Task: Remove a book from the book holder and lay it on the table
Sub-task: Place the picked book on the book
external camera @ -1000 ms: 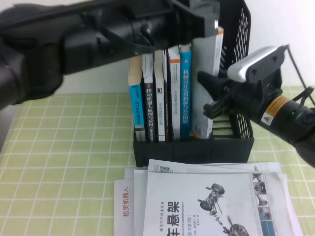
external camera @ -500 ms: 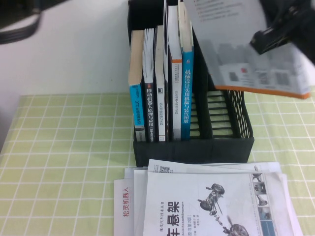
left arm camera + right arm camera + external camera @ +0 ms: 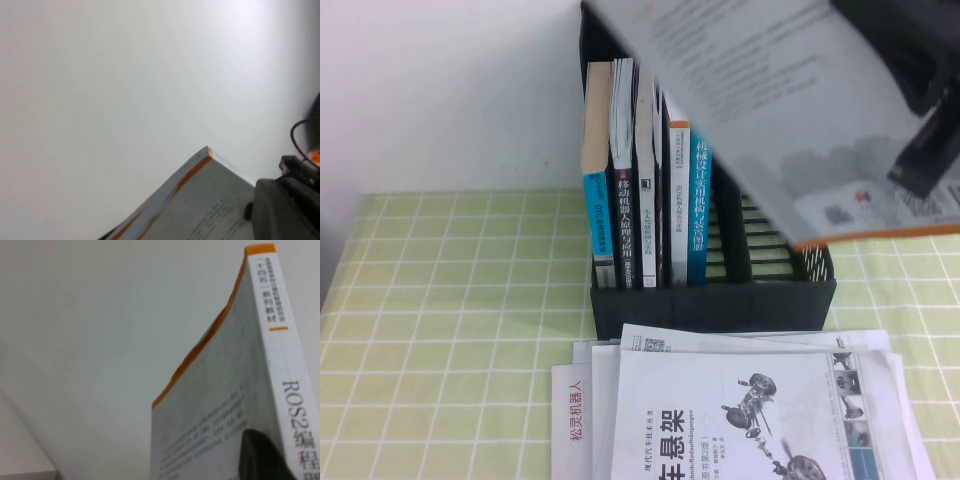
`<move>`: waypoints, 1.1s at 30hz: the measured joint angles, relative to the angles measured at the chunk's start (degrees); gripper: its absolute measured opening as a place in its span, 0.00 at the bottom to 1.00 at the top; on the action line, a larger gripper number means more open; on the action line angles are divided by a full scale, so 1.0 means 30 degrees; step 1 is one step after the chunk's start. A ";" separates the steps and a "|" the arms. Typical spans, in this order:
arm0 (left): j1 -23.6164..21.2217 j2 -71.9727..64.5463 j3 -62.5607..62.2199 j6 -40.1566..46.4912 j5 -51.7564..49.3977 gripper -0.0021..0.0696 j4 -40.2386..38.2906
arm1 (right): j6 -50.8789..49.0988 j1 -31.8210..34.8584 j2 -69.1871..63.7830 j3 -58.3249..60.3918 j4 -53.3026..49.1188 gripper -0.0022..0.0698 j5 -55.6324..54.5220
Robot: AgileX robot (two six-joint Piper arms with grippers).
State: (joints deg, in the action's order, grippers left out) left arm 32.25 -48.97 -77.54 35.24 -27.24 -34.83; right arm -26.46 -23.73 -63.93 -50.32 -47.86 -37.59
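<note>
Book (image 3: 790, 110) hangs tilted above the book holder (image 3: 720, 300), pinched by the right gripper (image 3: 930, 150); tabletop (image 3: 450, 330) lies below. Left gripper's state: shut.

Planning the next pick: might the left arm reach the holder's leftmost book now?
Probably: the leftmost book stands exposed; right gripper holds the grey book up rightward; left gripper is shut.

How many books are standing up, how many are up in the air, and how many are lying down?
Standing books in the holder: 6
Lifted book, gripped by the right claw above the holder: 1
Flat books on the table: at least 3
Total: at least 10 books
The left claw is in sight.
</note>
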 joint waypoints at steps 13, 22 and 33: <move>0.0000 0.0861 0.2539 -0.4954 -0.5552 0.03 0.4296 | -1.0885 0.0000 0.0088 0.0000 -1.6787 0.19 -0.2562; 0.0000 0.0825 0.8133 -0.5308 -0.4951 0.03 0.3599 | -0.9448 0.0000 -0.2931 0.0188 -1.8588 0.19 -0.2464; 0.0000 0.0788 1.0078 -0.5379 -0.3989 0.03 0.2694 | -0.3946 0.0000 -0.5442 0.0188 -1.8517 0.19 -0.0165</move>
State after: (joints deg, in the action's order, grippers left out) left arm 32.25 -46.61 -47.30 19.10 -39.21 -26.75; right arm -38.30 -23.73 -80.26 -49.76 -103.41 -38.08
